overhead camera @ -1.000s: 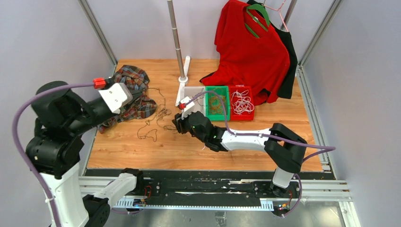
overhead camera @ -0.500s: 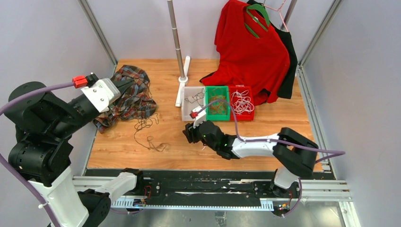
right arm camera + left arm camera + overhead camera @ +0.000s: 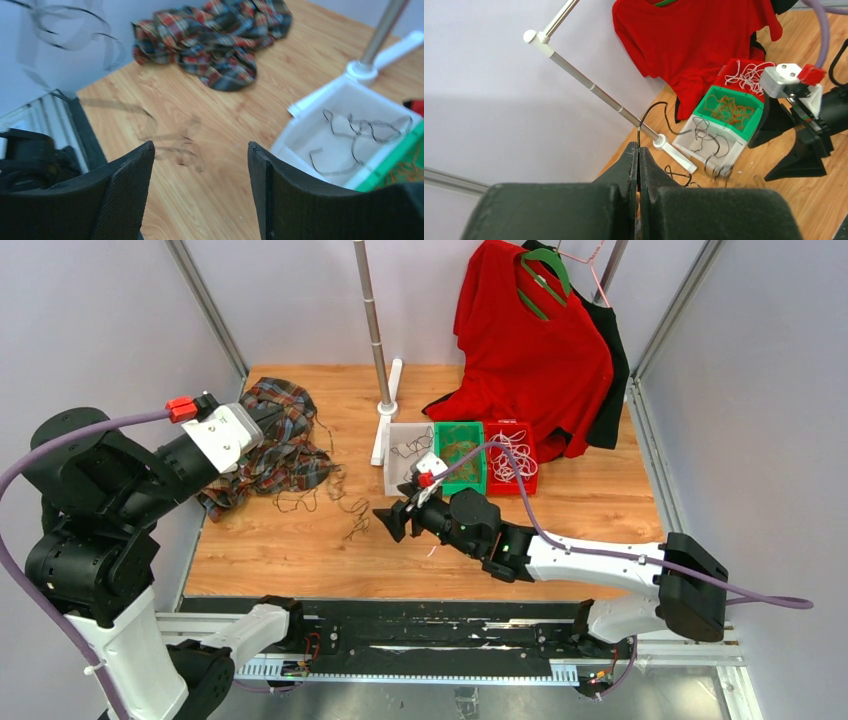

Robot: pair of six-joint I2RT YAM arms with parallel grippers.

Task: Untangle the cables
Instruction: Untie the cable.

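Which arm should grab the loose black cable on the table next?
Probably right. The right gripper is open and empty beside the cable loops, while the left gripper is raised and already shut on that cable.

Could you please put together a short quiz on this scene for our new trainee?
1. True or false: the right gripper has its fingers apart with nothing between them.
2. What colour is the small plastic bin that holds the white looped cables? A white, B green, C red.
3. What does the left gripper hold between its shut fingers?

Key:
1. True.
2. C, red.
3. A thin black cable, which rises from between the fingers in the left wrist view.
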